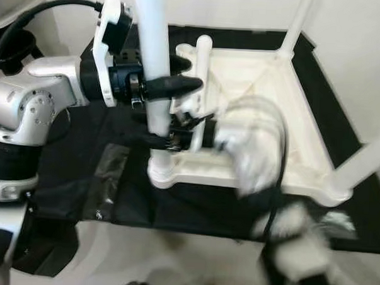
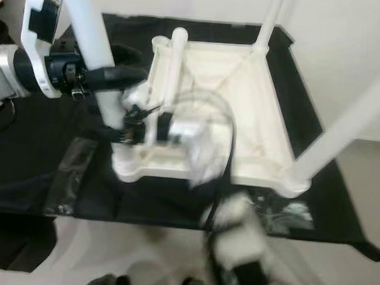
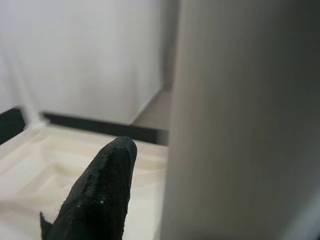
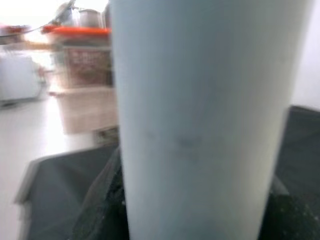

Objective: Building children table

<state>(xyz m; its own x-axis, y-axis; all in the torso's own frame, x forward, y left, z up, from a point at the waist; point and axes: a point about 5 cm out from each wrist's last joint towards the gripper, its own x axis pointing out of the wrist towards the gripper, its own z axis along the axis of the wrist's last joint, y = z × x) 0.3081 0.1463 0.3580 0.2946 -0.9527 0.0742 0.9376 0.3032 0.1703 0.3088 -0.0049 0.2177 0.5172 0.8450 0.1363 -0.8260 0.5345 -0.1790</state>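
An upturned tabletop [image 1: 268, 89] lies in the middle of the frame on a sheet [image 1: 101, 145] spread over a table. A leg [image 1: 152, 59] stands upright at its near left corner. Another leg [image 1: 295, 24] rises at the far right corner, a third leg [image 1: 366, 159] at the near right, and a loose leg [image 1: 202, 58] lies on the tabletop along its left side. The left gripper [image 1: 172, 107] reaches in from the left around the near-left leg. The right gripper [image 1: 178, 132] meets the same leg from the right, lower down.

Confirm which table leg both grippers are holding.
The front-left leg of the upside-down tabletop: left gripper and right gripper clamp it; two others stand free, and the fourth lies on the tabletop.
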